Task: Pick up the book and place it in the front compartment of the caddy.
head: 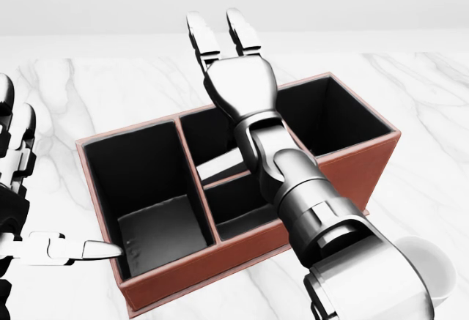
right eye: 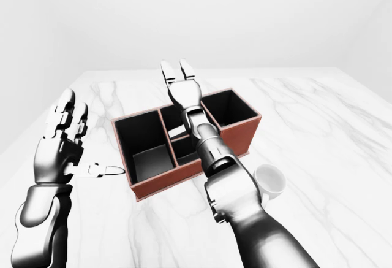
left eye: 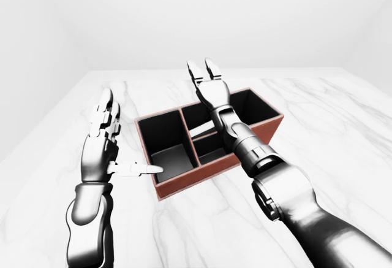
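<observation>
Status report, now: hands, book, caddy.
Right hand open above caddy. Left hand open, empty. Book lying in a middle compartment. Nothing in the way.

A white marble-patterned tabletop (right eye: pixel 318 133) with thin grey veins is rendered smooth and faintly glossy. The rectangular reddish-brown caddy (head: pixel 344 170) is given a matt, leather-like outer skin, while its compartments are lined in a flat black, cloth-like finish; a dull sheen is seen on one compartment floor. The silver-grey left hand (left eye: pixel 101 139) and silver-grey right hand (head: pixel 238 78) are shown as polished metal with soft highlights and darker matt joints. The small white cup (right eye: pixel 269 181) is rendered smooth, like glazed ceramic.
</observation>
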